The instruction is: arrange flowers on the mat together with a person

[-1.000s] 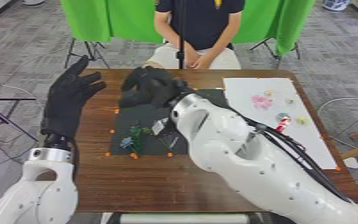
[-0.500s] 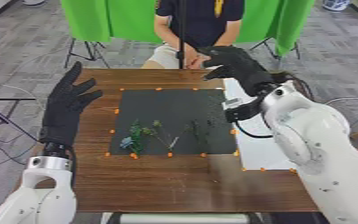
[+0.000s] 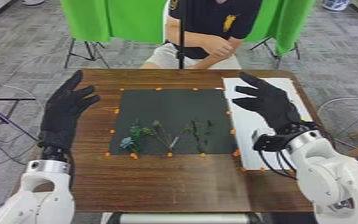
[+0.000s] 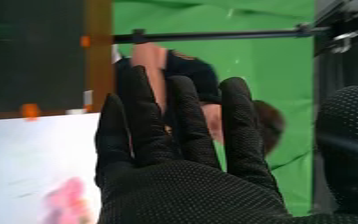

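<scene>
Over the right part of the white sheet [image 3: 250, 123] is my right hand [image 3: 270, 104], open and holding nothing; in the right wrist view the right hand [image 4: 184, 187] has straight fingers. My left hand [image 3: 62, 112] is open above the table's left side, beside the dark mat [image 3: 171, 107]. On the mat's near half lie a blue flower with green leaves [image 3: 133, 140], thin stems with small heads [image 3: 162, 135] and a green sprig [image 3: 200, 135]. A pink flower [image 4: 66, 200] rests on the white sheet in the right wrist view.
The brown table [image 3: 158, 185] extends in front of the mat. Orange markers [image 3: 134, 155] line the mat and sheet. Across the table a person sits with hands together, off the flowers. A thin black pole [image 3: 182, 35] stands at the far edge, with a green curtain [image 3: 113, 20] behind.
My right hand has moved from over the mat's far side to the right, then back nearer the robot, and is now over the white sheet. The left hand has barely moved.
</scene>
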You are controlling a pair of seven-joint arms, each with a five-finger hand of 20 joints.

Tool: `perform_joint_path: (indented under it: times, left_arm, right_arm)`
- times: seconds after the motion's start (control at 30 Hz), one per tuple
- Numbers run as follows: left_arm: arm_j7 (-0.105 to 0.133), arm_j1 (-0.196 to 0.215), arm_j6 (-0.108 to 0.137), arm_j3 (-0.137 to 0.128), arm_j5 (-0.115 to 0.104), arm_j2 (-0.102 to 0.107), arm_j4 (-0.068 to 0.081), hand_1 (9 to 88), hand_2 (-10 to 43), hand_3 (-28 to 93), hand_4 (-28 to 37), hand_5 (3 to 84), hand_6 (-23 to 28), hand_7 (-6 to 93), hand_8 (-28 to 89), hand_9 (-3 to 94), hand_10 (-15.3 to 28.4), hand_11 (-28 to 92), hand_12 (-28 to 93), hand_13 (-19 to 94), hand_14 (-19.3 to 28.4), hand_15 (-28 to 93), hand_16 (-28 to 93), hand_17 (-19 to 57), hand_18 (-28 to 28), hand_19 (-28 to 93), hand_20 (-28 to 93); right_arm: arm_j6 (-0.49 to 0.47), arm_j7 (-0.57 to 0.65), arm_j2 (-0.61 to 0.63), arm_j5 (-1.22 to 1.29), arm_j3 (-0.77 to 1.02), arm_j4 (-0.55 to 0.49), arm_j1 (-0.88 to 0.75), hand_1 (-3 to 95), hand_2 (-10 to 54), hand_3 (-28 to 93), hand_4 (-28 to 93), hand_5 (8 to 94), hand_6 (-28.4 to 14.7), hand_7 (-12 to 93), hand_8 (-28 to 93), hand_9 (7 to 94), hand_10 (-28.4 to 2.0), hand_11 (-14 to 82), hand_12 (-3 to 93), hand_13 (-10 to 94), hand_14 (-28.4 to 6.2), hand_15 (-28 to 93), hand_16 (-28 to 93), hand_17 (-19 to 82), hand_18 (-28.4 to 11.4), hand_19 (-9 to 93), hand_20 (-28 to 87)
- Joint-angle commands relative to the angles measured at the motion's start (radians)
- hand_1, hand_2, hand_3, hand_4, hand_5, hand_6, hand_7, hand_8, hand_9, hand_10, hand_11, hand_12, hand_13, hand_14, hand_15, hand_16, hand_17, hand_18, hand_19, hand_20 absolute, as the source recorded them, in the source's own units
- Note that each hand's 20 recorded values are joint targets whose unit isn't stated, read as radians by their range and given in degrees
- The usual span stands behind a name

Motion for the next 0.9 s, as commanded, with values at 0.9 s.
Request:
perform_joint_path:
  times: [0.9]
  left_arm:
    - [0.021,0.061,0.001,0.018,-0.030,-0.001,0.011,19.3,6.0,78,-28.3,32.5,2.1,10.0,-9,35.0,16.8,20,9,27,24.8,44,-8,-8.8,23.8,44,12]
  right_arm:
    - [0.058,-0.046,-0.032,-0.015,0.015,0.012,-0.082,12.8,6.5,77,-28,36.0,4.2,11,-11,39.8,-13.3,6.7,14.2,33,-19.2,27,16,0,-18.8,42,17]
